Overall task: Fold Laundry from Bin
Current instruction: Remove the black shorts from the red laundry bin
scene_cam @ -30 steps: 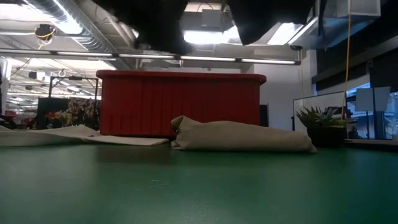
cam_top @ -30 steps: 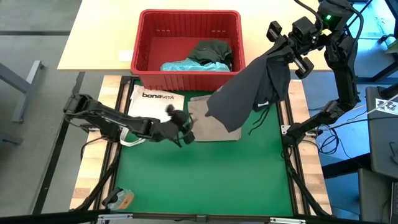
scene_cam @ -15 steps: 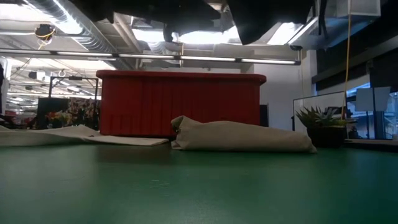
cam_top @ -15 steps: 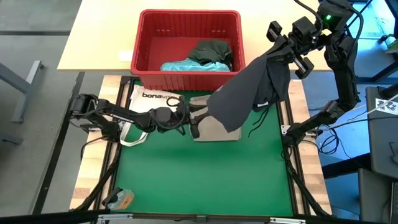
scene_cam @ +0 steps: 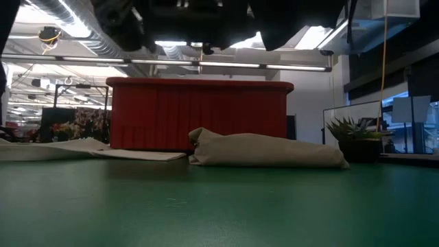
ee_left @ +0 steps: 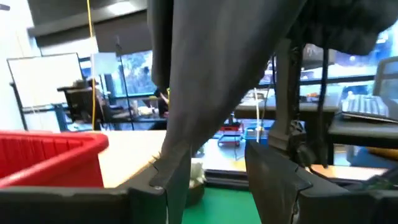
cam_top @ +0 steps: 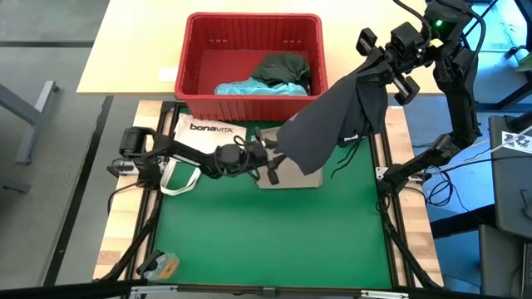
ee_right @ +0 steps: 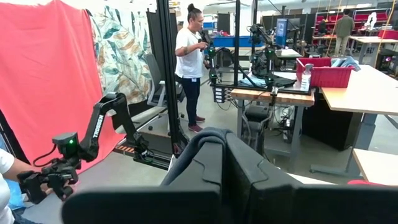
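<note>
A green mat covered the table. The right gripper was clamped on a dark grey soft cloth garment, holding it high beside the rectangular red plastic bin. The left gripper reached for the garment's low hanging edge, fingers parted just short of it, above a folded khaki-tan garment.

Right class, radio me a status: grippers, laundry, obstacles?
Right gripper shut on grey garment, held high. Left gripper open at its lower edge. Khaki garment folded underneath. Nothing blocking.
</note>
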Available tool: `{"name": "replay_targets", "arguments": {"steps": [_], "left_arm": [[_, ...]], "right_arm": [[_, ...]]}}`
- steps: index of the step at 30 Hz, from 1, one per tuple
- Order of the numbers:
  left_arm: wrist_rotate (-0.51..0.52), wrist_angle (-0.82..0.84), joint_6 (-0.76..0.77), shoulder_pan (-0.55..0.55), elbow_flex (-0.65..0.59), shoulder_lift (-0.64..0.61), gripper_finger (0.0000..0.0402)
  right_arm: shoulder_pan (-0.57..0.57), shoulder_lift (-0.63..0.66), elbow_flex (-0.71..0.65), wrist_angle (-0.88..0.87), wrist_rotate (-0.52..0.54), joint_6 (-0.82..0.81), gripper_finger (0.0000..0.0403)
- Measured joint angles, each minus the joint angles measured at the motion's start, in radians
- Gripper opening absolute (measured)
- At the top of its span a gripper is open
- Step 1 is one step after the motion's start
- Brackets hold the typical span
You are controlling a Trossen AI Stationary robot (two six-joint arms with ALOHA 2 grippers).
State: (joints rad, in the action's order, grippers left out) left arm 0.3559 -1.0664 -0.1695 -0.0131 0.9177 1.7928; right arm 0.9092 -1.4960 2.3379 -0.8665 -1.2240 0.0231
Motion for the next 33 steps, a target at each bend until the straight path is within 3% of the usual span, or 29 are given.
{"name": "replay_targets", "arguments": {"steps": [6, 12, 17, 28, 33], "left_arm": [[0.067, 0.006, -0.017, -0.024, 0.104, 0.06, 0.0147], [0.015, 0.1, 0.035, -0.028, 0.13, 0.069, 0.0147], [0.067, 0.113, 0.084, -0.031, 0.131, 0.069, 0.0148], [0.013, 0.108, 0.167, -0.051, 0.131, 0.069, 0.0237], [-0.048, 0.108, 0.158, -0.057, 0.131, 0.069, 0.0247]], "right_arm": [[0.0, 0.0, 0.0, 0.0, 0.0, -0.002, 0.0003], [0.0, 0.0, 0.0, 0.0, 0.0, -0.004, 0.0003], [0.0, 0.0, 0.0, 0.0, 0.0, -0.004, 0.0003], [0.0, 0.0, 0.0, 0.0, 0.0, -0.004, 0.0003], [0.0, 0.0, 0.0, 0.0, 0.0, -0.003, 0.0003]]}}
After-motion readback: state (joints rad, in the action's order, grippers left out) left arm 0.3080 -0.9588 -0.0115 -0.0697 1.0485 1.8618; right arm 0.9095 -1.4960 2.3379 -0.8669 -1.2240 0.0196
